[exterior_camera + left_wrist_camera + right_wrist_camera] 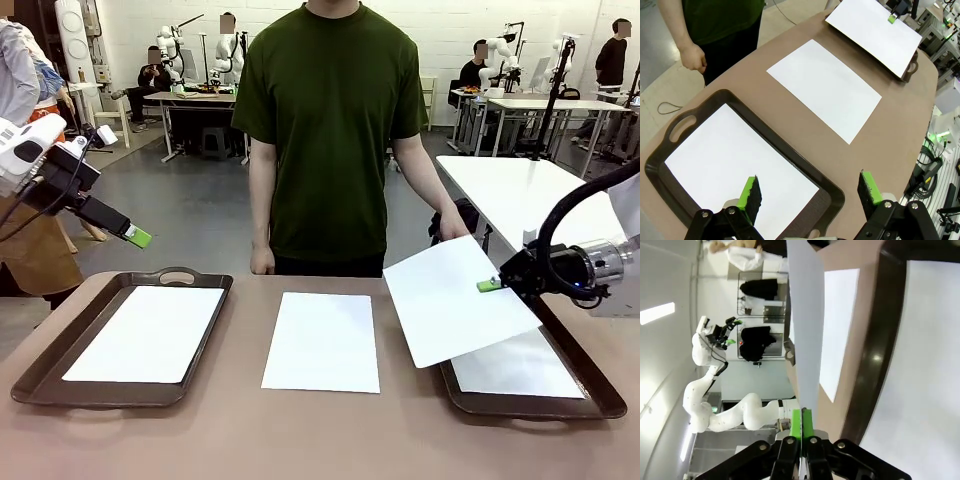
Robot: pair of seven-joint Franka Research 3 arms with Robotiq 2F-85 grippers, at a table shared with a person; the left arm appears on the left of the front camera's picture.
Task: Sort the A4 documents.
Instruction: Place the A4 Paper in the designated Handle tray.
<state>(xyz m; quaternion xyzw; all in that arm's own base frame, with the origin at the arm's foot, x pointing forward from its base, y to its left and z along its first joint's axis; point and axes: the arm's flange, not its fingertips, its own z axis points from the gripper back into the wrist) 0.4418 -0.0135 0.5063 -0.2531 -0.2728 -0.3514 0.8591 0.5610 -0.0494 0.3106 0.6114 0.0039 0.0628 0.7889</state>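
One white A4 sheet (455, 298) hangs tilted above the right brown tray (590, 400), pinched at its right edge by my right gripper (489, 285); the person's hand is behind its far corner. In the right wrist view that sheet (805, 325) rises edge-on from my shut gripper (801, 426). Another sheet (520, 368) lies in the right tray. A third sheet (322, 341) lies flat on the table's middle, and one more sheet (148, 333) fills the left tray (60, 345). My left gripper (137, 236) hovers open, high above the left tray; its fingers (751, 194) frame that tray's sheet (730, 160).
The person in a green shirt (330, 130) stands at the far table edge, one fist (262, 262) at their side. A white table (520, 190) stands behind on the right. Bare brown tabletop (300, 440) runs along the near edge.
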